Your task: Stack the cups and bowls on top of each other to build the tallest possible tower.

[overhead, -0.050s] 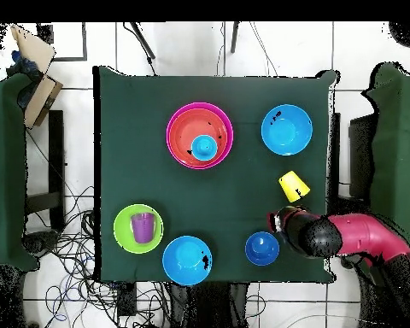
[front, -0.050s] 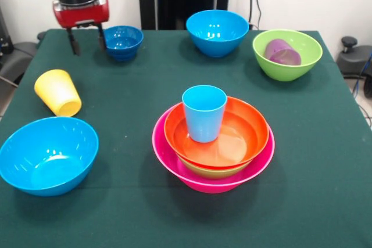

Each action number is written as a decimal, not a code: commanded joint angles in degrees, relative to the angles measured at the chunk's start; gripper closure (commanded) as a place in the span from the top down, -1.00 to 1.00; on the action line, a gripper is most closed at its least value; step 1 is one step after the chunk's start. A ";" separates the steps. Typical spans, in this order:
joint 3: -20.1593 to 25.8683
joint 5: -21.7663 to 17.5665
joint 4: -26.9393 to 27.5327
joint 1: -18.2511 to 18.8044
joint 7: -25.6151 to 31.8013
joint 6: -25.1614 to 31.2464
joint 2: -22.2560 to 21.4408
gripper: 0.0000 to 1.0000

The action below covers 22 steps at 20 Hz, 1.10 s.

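Just beside gripper [front, -0.050s: 86,39] | dark-blue bowl [front, -0.050s: 122,42] | gripper open, empty

The light blue cup [front, -0.050s: 204,112] stands upright in the wide orange bowl [front, -0.050s: 244,135], nested over a mustard-yellow bowl [front, -0.050s: 215,172] in the large pink bowl [front, -0.050s: 203,183], while the yellow cup [front, -0.050s: 57,92] lies on its side and the purple cup [front, -0.050s: 282,52] lies inside a lime-green bowl [front, -0.050s: 293,65]

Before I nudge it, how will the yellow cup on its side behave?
The yellow cup lies tipped over on the cloth, so it will probably roll, curving because its sides taper. It looks like thin smooth plastic, likely light and slippery. The open gripper hangs nearby, apart from it.
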<state>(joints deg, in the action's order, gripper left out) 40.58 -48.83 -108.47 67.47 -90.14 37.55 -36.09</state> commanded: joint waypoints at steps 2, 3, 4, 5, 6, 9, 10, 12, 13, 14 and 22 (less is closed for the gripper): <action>5.32 1.55 8.45 1.49 23.55 10.41 -1.20 1.00; 5.63 1.73 9.58 1.35 24.26 11.39 -0.85 1.00; 5.95 1.81 9.89 2.04 25.18 11.92 -0.84 1.00; 6.23 1.85 10.34 2.29 25.70 12.54 -0.73 1.00; 6.51 1.88 10.79 2.53 26.22 13.17 -0.63 1.00; 7.11 1.90 10.51 2.68 26.07 13.81 -0.91 1.00; 7.25 1.92 10.60 3.24 26.70 14.04 -0.96 1.00; 7.22 1.58 9.75 3.28 26.26 13.53 -1.09 1.00; 7.04 1.33 9.10 2.71 25.24 12.99 -1.13 1.00; 7.01 1.30 8.74 2.72 25.05 12.77 -1.24 1.00; 7.54 1.41 4.61 6.04 25.21 11.04 -3.62 1.00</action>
<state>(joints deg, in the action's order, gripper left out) 46.63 -46.56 -101.57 72.70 -82.74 45.63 -38.39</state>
